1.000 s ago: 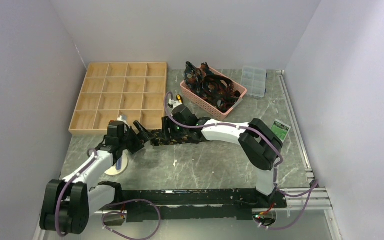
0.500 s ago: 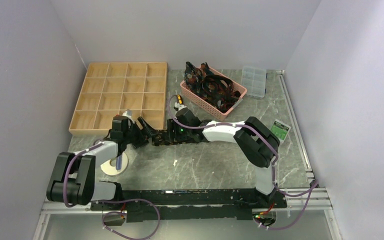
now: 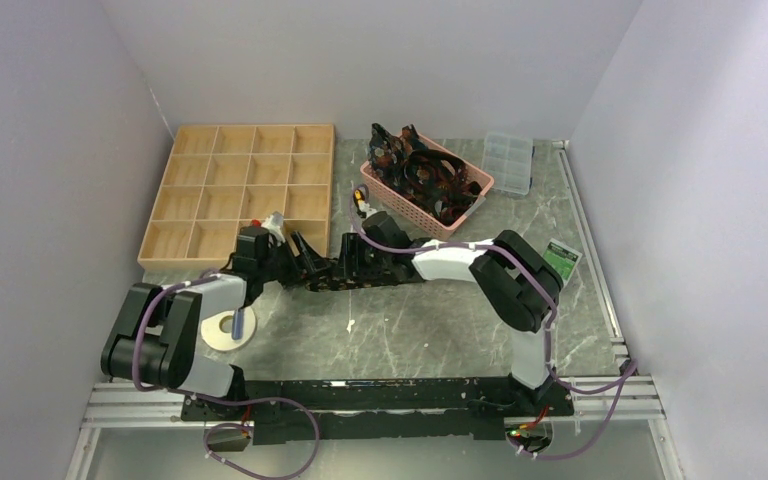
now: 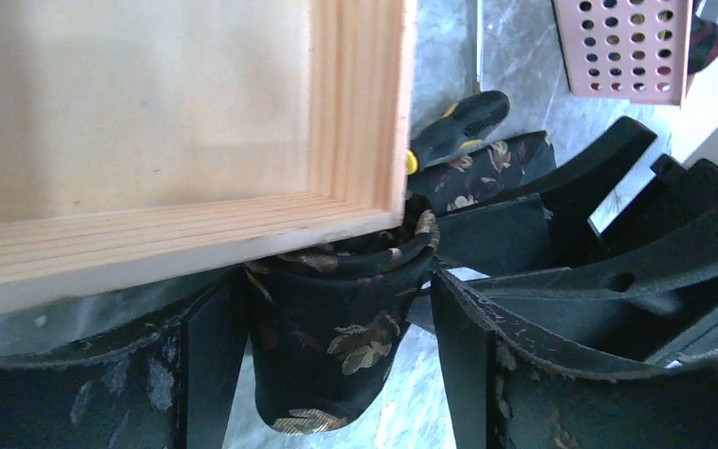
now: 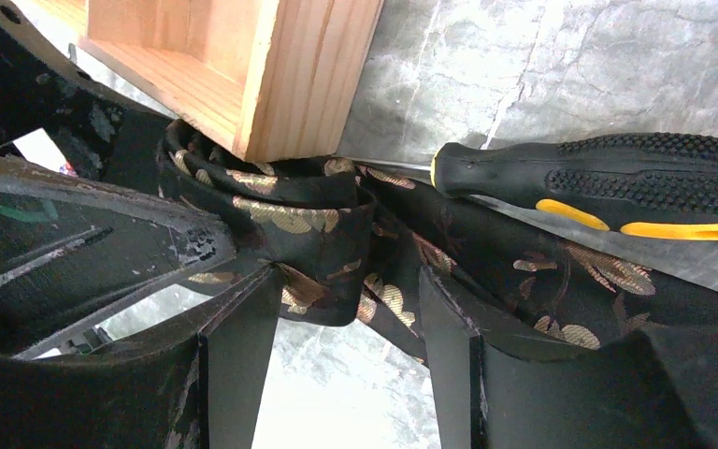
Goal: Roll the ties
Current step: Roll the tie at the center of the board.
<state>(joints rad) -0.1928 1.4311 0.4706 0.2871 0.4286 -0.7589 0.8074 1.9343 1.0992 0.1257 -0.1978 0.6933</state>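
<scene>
while 1 tie (image 5: pixel 318 224) lies outside, ties (image 3: pixel 430 180) fill basket (image 3: pixel 405 207).

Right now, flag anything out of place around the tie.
A screwdriver lies tight alongside the tie, its shaft pointing at the tray corner. It has no part in rolling and could snag the fabric. The tie's rolled end also sits hard against that corner and looks squashed on top.

The top of the rolled black gold-leafed fabric tie (image 4: pixel 329 341) is hidden under the corner of the pale wooden compartment tray (image 4: pixel 357 112).
</scene>
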